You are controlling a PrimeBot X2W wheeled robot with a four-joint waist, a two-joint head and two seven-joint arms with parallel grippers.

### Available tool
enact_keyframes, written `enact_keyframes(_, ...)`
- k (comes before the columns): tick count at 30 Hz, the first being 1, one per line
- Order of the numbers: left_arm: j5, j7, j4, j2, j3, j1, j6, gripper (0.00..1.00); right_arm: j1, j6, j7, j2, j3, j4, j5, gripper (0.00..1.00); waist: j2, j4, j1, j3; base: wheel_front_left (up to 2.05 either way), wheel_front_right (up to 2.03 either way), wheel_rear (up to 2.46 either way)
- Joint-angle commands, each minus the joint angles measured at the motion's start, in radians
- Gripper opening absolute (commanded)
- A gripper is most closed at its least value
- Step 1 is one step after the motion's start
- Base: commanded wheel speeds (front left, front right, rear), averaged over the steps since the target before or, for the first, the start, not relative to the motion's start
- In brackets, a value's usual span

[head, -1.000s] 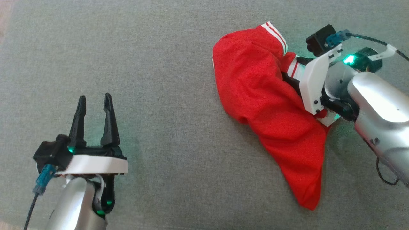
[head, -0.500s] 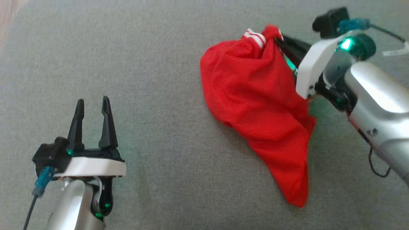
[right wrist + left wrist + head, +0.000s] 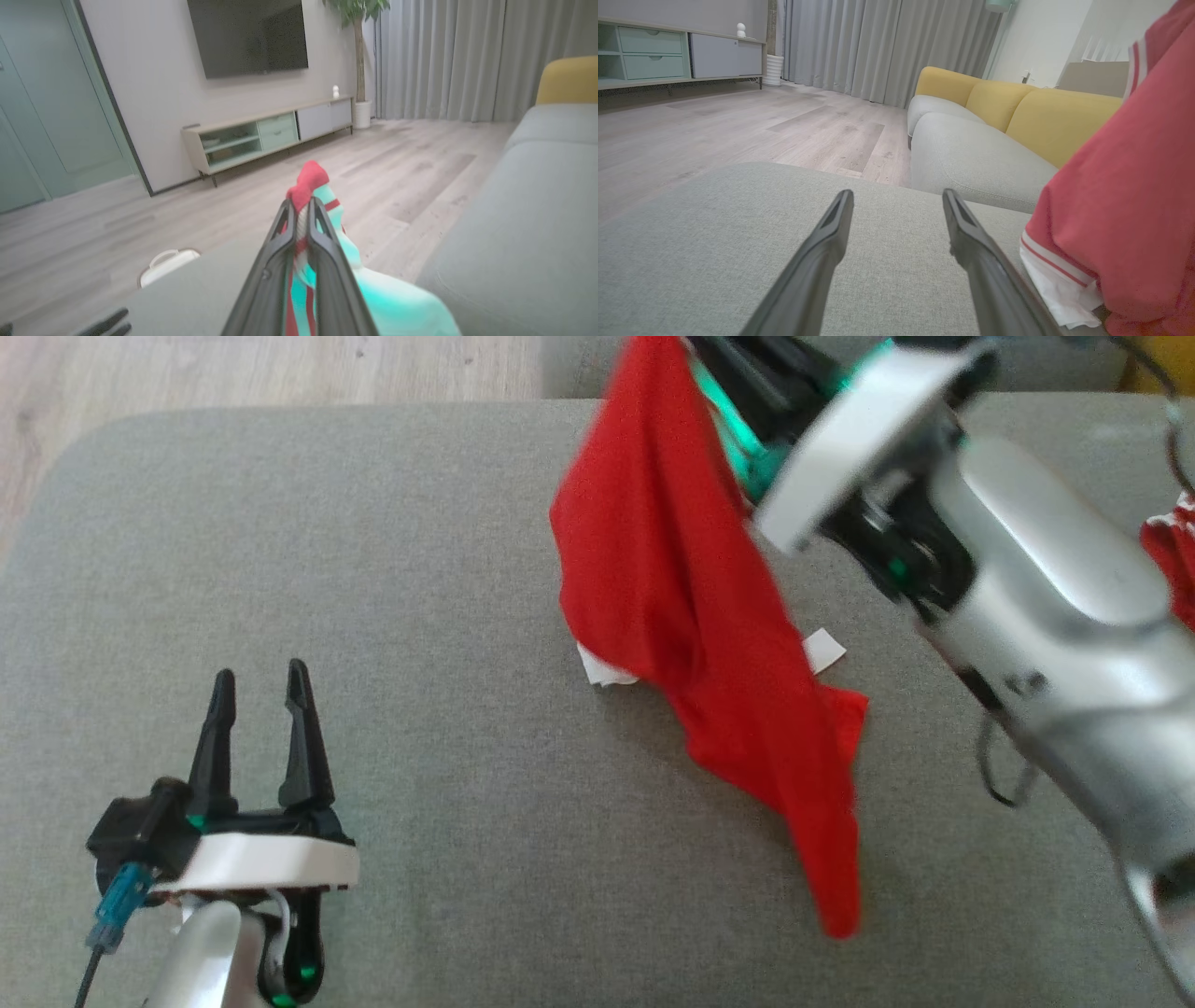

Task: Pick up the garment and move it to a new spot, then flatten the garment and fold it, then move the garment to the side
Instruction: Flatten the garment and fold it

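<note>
garment (image 3: 672,569) is dangling from the right gripper (image 3: 301,204), clamped on it near the ottoman's (image 3: 280,523) far edge; seemingly step 1, needing carrying elsewhere, left gripper (image 3: 257,686) idling, jaws apart.

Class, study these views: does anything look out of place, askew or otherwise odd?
The red garment hangs crumpled from the right gripper, pinched at one edge, its lower end resting on the grey cushion. White patches poke out underneath. Nothing looks damaged.
</note>
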Motion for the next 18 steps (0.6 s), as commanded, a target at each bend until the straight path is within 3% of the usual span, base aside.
enact_keyframes(1,0.01,-0.009,-0.037,0.011,0.042,-0.02,0.006,1.0,-0.084,-0.001,-0.026,0.052,-0.04,-0.035,0.006,0.0,0.0,0.0,0.0001,0.007,0.0,0.0,0.0)
enact_keyframes(8,0.015,-0.009,-0.044,-0.001,0.053,-0.017,0.004,1.0,-0.239,-0.001,-0.169,0.182,-0.158,-0.013,0.001,0.0,0.0,-0.004,0.0001,0.009,0.0,0.0,0.0)
enact_keyframes(13,0.018,-0.009,-0.041,-0.003,0.062,-0.009,-0.002,1.0,-0.23,-0.001,-0.18,0.163,-0.234,0.071,-0.073,0.0,0.0,-0.023,0.0001,-0.003,0.0,0.0,0.0)
enact_keyframes(18,0.02,-0.009,-0.039,-0.003,0.066,0.0,-0.006,1.0,-0.073,-0.001,-0.109,0.124,-0.296,0.148,-0.154,0.0,0.0,-0.048,0.0001,-0.008,0.0,0.0,0.0)
